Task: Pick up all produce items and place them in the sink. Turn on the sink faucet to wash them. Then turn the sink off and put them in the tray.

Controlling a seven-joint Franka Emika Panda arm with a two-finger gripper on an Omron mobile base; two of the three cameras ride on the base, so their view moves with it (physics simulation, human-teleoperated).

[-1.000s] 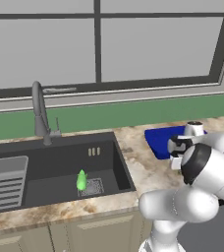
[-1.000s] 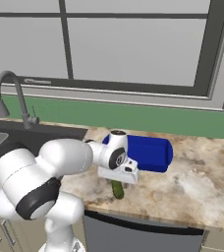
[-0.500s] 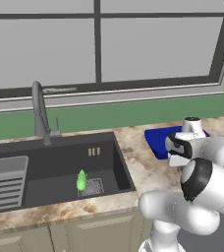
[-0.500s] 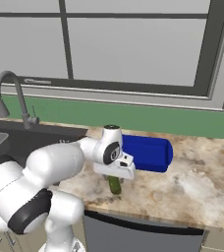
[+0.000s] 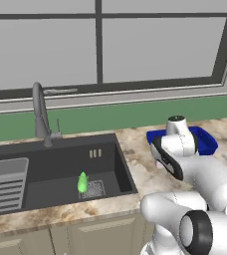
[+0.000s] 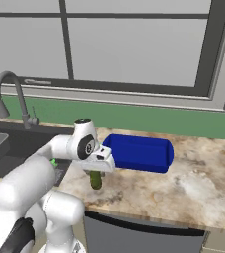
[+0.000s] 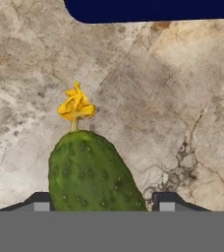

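Pincer (image 6: 95, 174) is closed around the dark cucumber (image 7: 92, 170), holding it above the desk. It should keep its grip and carry the cucumber on to the sink (image 5: 56, 172).

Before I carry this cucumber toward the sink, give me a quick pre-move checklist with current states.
1. Gripper straddles the dark green cucumber, a fingertip on each side: ok.
2. Jaws clamped on it: ok.
3. Cucumber off the counter: ok; in the right base view it hangs beneath the hand, near the front edge.
4. Lime green vegetable already in the sink, by the drain grate: ok.
5. Faucet shows no running water: ok.
6. Blue tray sits behind the gripper, away from the sink: ok.
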